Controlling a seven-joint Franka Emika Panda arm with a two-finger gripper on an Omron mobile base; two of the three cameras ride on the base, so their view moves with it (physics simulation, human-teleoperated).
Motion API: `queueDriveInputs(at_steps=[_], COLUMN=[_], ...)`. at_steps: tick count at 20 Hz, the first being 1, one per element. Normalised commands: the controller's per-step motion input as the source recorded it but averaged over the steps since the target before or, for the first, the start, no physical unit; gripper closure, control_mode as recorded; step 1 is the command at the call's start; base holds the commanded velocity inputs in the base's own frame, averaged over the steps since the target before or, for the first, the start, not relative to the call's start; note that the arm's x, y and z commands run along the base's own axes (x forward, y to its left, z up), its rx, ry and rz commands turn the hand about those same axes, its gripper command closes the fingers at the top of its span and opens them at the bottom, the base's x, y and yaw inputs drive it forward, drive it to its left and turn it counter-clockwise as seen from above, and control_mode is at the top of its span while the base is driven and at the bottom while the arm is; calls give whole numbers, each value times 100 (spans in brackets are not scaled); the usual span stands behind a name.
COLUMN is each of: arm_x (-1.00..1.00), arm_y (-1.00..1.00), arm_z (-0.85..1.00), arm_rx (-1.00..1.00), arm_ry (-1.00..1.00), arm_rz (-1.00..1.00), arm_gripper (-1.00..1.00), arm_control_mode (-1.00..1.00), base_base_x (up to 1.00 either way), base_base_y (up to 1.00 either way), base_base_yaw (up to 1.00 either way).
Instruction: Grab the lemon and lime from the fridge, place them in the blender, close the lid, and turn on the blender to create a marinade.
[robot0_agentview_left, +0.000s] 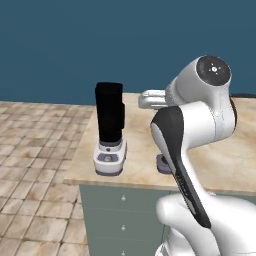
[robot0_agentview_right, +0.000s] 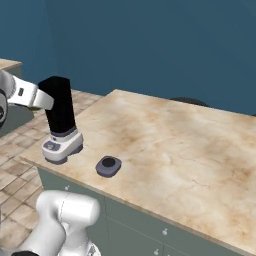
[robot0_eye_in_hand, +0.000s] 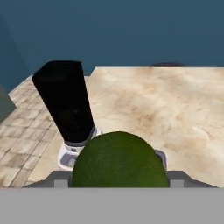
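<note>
The hand (robot0_eye_in_hand: 119, 181) grips the green lime (robot0_eye_in_hand: 119, 159) near the blender (robot0_agentview_left: 110, 127); the lid (robot0_agentview_right: 108, 166) lies on the worktop (robot0_agentview_right: 190, 145), right of the blender.

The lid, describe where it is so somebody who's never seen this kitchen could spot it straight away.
Look at the marble-patterned counter over the teal drawers. Near its front edge stands the blender, a tall black jar on a pale base. The lid lies flat on the counter beside that base, apart from it: a low dark grey rounded square with a black centre, the one small flat thing there.
</note>
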Motion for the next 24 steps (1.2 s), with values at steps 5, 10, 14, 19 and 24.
queueDriveInputs(at_steps=[5,10,14,19,24], arm_x=[15,20,31,49,52], arm_y=[1,0,8,29,41], arm_z=[4,7,42,39,4], arm_rx=[7,15,13,2,0], arm_ry=[-19,-16,-2,7,6], arm_rz=[4,12,10,2,1], arm_gripper=[100,100,100,100,100], arm_control_mode=[-100,-100,-100,-100,-100], base_base_x=[0,0,0,0,0], base_base_y=[0,0,0,0,0], base_base_yaw=[0,0,0,0,0])
